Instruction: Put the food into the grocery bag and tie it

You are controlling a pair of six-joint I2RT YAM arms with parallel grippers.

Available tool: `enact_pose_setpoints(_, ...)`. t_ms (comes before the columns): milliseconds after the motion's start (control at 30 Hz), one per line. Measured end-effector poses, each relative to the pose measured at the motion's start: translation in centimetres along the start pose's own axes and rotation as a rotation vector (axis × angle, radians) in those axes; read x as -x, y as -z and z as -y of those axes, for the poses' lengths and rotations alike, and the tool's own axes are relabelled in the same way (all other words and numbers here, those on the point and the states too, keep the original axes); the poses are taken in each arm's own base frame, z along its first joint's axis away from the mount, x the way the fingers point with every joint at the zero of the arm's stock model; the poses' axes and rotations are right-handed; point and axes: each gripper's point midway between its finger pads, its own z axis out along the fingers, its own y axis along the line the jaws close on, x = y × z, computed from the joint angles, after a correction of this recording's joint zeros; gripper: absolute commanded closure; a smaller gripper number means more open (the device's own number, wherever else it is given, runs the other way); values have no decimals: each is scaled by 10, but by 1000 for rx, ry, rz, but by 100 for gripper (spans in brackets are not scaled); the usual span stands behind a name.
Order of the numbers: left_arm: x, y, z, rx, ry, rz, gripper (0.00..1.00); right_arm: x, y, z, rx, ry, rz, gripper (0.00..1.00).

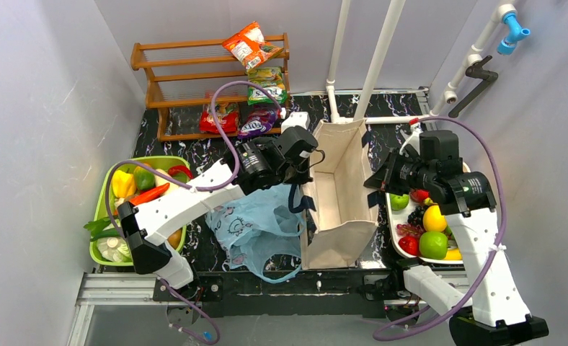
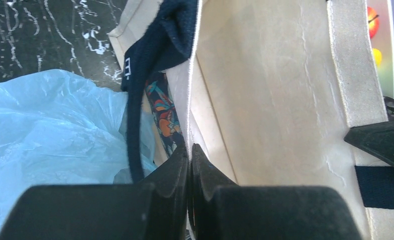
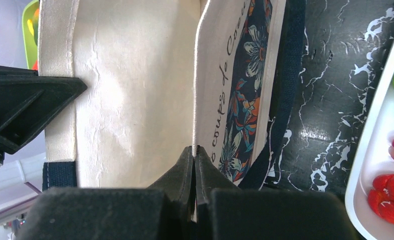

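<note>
The light-blue grocery bag (image 1: 256, 227) lies crumpled on the dark table, left of a stiff beige canvas tote (image 1: 336, 245); it also shows in the left wrist view (image 2: 45, 125). My left gripper (image 1: 310, 167) (image 2: 190, 147) is shut on the tote's left rim, beside its navy handle (image 2: 155, 45). My right gripper (image 1: 373, 189) (image 3: 195, 148) is shut on the tote's right rim. Food sits apart: a green round fruit (image 1: 433, 245) and a red pepper (image 1: 409, 245) on the white tray (image 1: 395, 216), and orange (image 1: 246, 45) and green (image 1: 267, 76) snack packets on the shelf.
A green basket (image 1: 97, 216) at the left holds peppers and vegetables. A wooden shelf (image 1: 187, 79) stands at the back. White pipes (image 1: 378, 50) rise behind the tote. The tray's edge (image 3: 380, 150) lies close to my right gripper. Grey walls close in both sides.
</note>
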Motion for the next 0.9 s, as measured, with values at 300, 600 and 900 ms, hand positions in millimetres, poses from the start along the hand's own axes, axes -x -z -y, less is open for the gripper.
enact_pose_setpoints(300, -6, -3, -31, 135, -44, 13, 100, 7, -21, -6, 6, 5, -43, 99)
enact_pose_setpoints(600, -18, 15, -67, 215, 5, 41, 100, 8, -38, -19, 29, 62, -52, 99)
enact_pose_setpoints(900, -29, 21, -83, 220, 13, 55, 34, 4, -48, -2, -66, 38, -43, 99)
